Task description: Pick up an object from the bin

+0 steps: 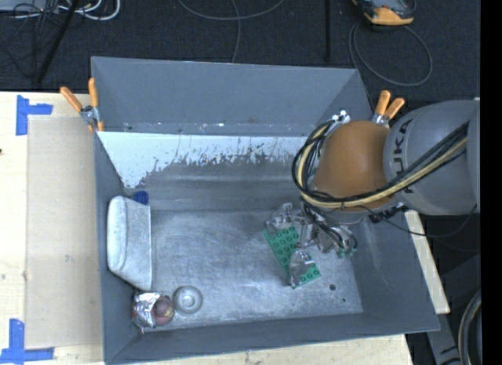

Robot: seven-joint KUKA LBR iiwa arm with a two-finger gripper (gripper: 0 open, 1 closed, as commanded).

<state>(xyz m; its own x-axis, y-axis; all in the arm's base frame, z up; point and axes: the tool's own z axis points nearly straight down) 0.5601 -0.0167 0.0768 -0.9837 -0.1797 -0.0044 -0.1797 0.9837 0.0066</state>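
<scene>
From the overhead camera I have the gripper (308,244) low over the floor of the grey bin (235,112), right of centre, beneath the arm's orange wrist cover (353,159) and its looped cables. It sits right on a green studded building plate (282,241), which lies askew to the walls. Whether the gripper is spread or pinching the plate I cannot tell from here. Well apart, along the left wall, lies a pale oblong plastic piece (129,234), with a small blue bit (140,197) just beside its far end. In the near left corner sit a crumpled foil wad (153,309) and a round silvery cap (187,299), close together.
</scene>
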